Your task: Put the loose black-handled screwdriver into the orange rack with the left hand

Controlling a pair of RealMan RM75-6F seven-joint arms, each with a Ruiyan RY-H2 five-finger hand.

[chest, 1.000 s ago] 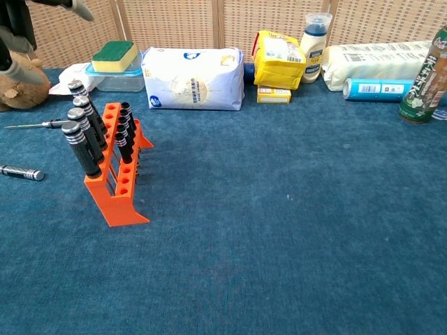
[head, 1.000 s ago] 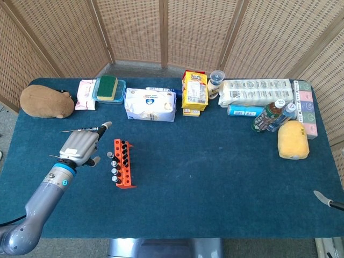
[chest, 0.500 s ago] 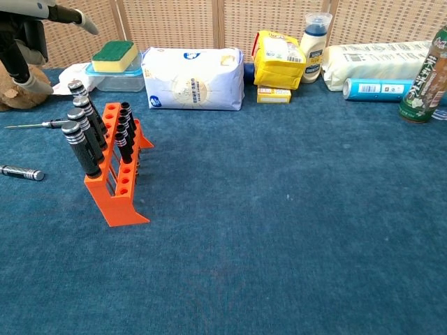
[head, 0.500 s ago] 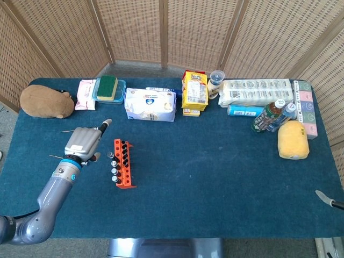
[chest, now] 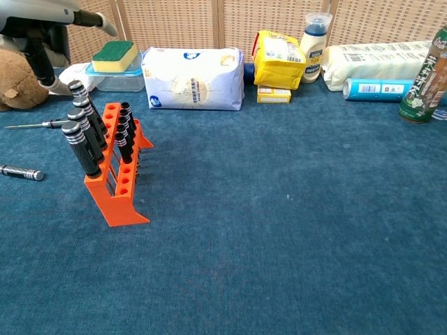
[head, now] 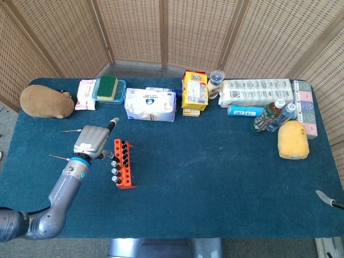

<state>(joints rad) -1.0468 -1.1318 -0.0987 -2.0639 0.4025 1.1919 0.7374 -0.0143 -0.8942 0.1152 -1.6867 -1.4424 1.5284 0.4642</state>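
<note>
The orange rack (head: pixel 127 176) stands left of the table's middle with several black-handled screwdrivers upright in it. In the chest view the rack (chest: pixel 117 197) is at the left. Two loose screwdrivers lie left of it: one with a black handle (chest: pixel 21 172) nearer the front, and a thin-shafted one (chest: pixel 38 125) further back. My left hand (head: pixel 92 142) hovers just left of the rack, above the loose screwdrivers, with one finger stretched forward and nothing in it. In the chest view the left hand (chest: pixel 43 21) shows at the top left corner. Only a fingertip of my right hand (head: pixel 325 199) shows, at the right edge.
Along the back stand a brown plush toy (head: pixel 45 101), a sponge on a box (head: pixel 108 87), a white tissue pack (head: pixel 150 104), yellow snack boxes (head: pixel 194 91), a white roll pack (head: pixel 255 91), bottles (head: pixel 271 116) and a yellow plush toy.
My left hand has moved right and a little forward, closer to the rack. The loose screwdrivers and the rack have not moved.
</note>
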